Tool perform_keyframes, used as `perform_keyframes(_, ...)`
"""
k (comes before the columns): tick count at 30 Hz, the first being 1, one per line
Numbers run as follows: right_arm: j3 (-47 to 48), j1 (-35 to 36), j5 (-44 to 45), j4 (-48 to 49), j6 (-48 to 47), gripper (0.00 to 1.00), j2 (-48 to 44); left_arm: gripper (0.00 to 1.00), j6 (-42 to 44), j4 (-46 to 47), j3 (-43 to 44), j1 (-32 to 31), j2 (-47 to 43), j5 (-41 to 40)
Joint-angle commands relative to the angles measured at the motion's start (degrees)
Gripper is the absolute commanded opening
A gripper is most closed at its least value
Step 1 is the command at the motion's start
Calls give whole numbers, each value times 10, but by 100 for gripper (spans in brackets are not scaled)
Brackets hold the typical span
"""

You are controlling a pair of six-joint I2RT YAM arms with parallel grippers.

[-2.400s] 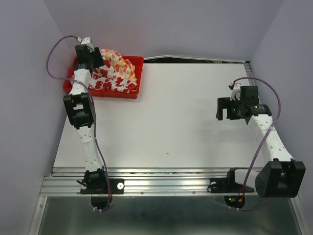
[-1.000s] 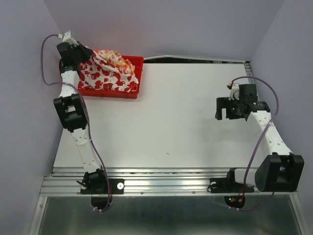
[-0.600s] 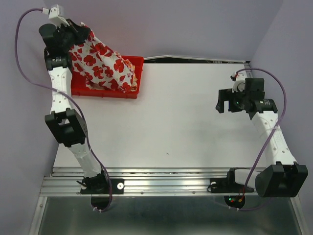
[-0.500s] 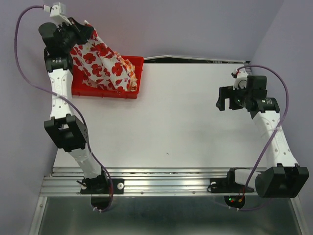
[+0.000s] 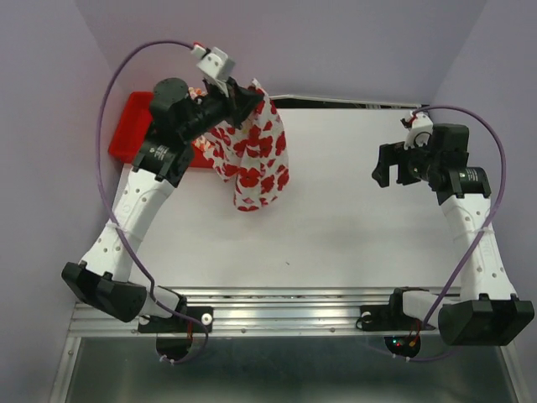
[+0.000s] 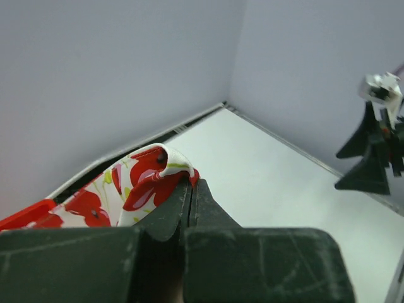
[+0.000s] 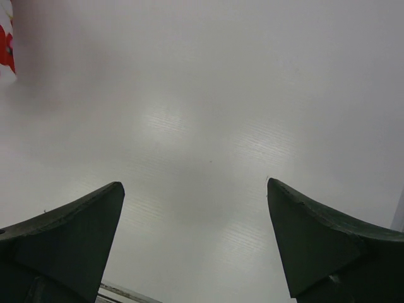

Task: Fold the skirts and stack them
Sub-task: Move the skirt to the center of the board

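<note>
While dangling over table [image 5: 336, 235] at upper centre of top view, white red-flowered skirt [image 5: 256, 155] sits pinched by top edge in my left gripper [image 5: 252, 94]. Right gripper [image 5: 391, 172] at right side, fingers spread, holding nothing. Red tray [image 5: 134, 126] upper left.

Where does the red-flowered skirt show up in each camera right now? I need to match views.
Top external: the red-flowered skirt hangs from the left gripper, upper centre-left.
Left wrist: lower left, pinched in that gripper's shut tips.
Right wrist: only a red-and-white sliver at the top-left edge, probably it.
Shared landmark: the white table, in all three.
</note>
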Motion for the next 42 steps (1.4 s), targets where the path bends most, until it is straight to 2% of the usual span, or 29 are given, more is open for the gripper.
perform_keyframes(1, 19, 2, 4, -31, 3, 100, 1, 0, 73, -10, -61, -82, 19, -82)
perform_keyframes(2, 17, 2, 19, -34, 3, 100, 3, 0, 80, -11, -70, -115, 39, -92)
perform_keyframes(5, 13, -4, 32, -45, -2, 100, 8, 0, 81, -11, -85, -154, 81, -103)
perform_keyframes(9, 6, -9, 30, -70, -13, 100, 20, 0, 52, -10, -43, -195, 193, -96)
perform_keyframes(14, -6, -14, 25, -76, -25, 100, 29, 0, 18, -21, 35, -209, 322, -63)
perform_keyframes(18, -7, -14, 12, -74, -26, 100, 49, 1, 14, -50, 96, -215, 373, -29)
perform_keyframes(20, -8, -14, -17, -71, -26, 100, 61, 6, 30, -81, 127, -216, 379, -14)
perform_keyframes(23, -17, -14, -48, -51, -12, 100, 80, 32, 67, -134, 160, -214, 367, -26)
perform_keyframes(24, -19, -14, -66, -46, -10, 100, 87, 57, 88, -140, 160, -213, 345, -41)
perform_keyframes(25, -19, -14, -76, -39, -5, 100, 98, 62, 97, -142, 142, -210, 328, -43)
perform_keyframes(26, -19, -14, -95, -30, 5, 100, 103, 77, 105, -135, 129, -199, 290, -43)
perform_keyframes(28, -20, -14, -120, -20, 19, 100, 115, 89, 106, -128, 83, -185, 252, -45)
perform_keyframes(32, -23, -14, -151, 21, 87, 96, 145, 88, 92, -125, 8, -137, 166, -50)
perform_keyframes(37, -13, -14, -156, 92, 162, 94, 195, 79, 28, -107, -118, -69, 124, -39)
perform_keyframes(39, 6, -14, -153, 117, 191, 93, 233, 75, 14, -92, -162, -64, 113, -48)
perform_keyframes(42, 30, -14, -147, 144, 217, 92, 296, 74, -5, -60, -201, -64, 104, -51)
